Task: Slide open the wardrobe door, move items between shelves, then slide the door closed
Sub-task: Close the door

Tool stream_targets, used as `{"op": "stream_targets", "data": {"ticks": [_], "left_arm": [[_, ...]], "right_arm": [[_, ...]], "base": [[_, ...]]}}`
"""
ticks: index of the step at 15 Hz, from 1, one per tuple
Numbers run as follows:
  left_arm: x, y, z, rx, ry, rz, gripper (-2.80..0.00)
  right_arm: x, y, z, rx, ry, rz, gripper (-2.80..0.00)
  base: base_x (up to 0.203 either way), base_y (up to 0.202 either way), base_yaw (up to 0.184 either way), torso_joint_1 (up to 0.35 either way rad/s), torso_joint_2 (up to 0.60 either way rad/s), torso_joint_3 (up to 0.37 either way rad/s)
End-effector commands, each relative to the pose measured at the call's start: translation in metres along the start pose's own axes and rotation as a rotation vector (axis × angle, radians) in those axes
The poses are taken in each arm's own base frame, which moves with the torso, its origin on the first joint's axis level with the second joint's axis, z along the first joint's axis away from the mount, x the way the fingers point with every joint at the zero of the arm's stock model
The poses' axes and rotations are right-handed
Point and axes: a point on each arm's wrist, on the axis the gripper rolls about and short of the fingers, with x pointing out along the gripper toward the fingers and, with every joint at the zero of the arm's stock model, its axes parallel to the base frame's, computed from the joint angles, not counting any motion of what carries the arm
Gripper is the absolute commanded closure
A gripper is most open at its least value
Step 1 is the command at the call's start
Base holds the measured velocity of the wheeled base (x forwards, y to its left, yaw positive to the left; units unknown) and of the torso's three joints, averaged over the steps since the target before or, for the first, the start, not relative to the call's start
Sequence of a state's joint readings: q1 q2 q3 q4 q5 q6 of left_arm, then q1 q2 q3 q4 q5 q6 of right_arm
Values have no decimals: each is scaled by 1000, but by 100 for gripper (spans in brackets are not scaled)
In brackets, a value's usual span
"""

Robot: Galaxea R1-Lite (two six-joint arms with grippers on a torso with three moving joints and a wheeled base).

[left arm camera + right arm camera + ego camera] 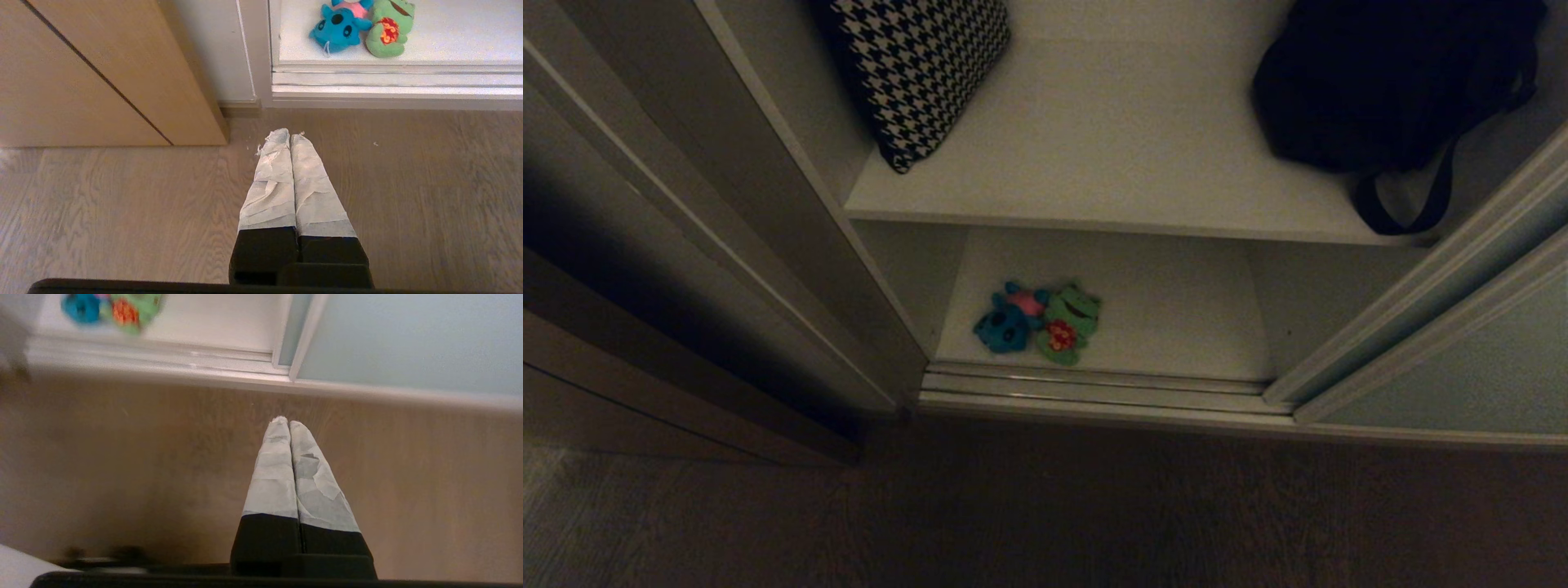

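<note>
Right gripper pressed closed (holding nothing) above floor.

Teal toy, green frog toy touching on lower shelf; door slid right, seemingly open.

Soft plush, smooth boards, grained wood.

The teal plush toy and green plush toy look fuzzy cloth on a smooth matt off-white lower shelf; the floor is matt grained wood, the floor track ribbed silvery metal, the sliding wardrobe door flat matt grey-green, and crinkled pale tape wraps the left end effector.
</note>
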State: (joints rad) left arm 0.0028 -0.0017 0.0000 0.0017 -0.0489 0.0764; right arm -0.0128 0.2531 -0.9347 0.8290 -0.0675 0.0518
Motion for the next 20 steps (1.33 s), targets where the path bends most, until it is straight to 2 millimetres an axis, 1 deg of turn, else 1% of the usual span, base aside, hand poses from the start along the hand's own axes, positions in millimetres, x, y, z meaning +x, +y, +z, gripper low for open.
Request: {"op": "stream_targets", "data": {"ticks": [1,3,6,7,9,10,12,15,17,18,19,20], "left_arm": [[0,0,0,0,2,0,0],[0,0,0,0,2,0,0],[0,0,0,0,2,0,0],[0,0,0,0,2,0,0],[0,0,0,0,3,0,0],[0,0,0,0,2,-1,0],[0,0,0,0,3,0,0],[0,0,0,0,3,0,0],[0,0,0,0,2,0,0],[0,0,0,0,3,0,0],[0,0,0,0,3,0,0],[0,0,0,0,3,0,0]], "right_arm": [[26,3,56,107,78,-81,0],[44,4,87,200,67,-159,0],[79,5,120,291,4,-292,0],[85,6,128,304,-27,-315,0],[84,6,142,318,-70,-309,0],[86,7,148,322,-81,-312,0],[88,10,157,330,-103,-246,0],[105,8,166,337,-134,-259,0],[118,2,170,336,-162,-278,0],[123,-1,171,323,-167,-258,0],[126,-2,172,304,-173,-222,0],[126,-3,173,295,-183,-224,0]], "base": [[0,0,0,0,0,0],[0,0,0,0,0,0],[0,0,0,0,0,0],[0,0,0,0,0,0],[0,0,0,0,0,0],[0,0,0,0,0,0],[0,0,0,0,0,0],[0,0,0,0,0,0],[0,0,0,0,0,0],[0,0,0,0,0,0],[0,0,0,0,0,0],[0,0,0,0,0,0]]}}
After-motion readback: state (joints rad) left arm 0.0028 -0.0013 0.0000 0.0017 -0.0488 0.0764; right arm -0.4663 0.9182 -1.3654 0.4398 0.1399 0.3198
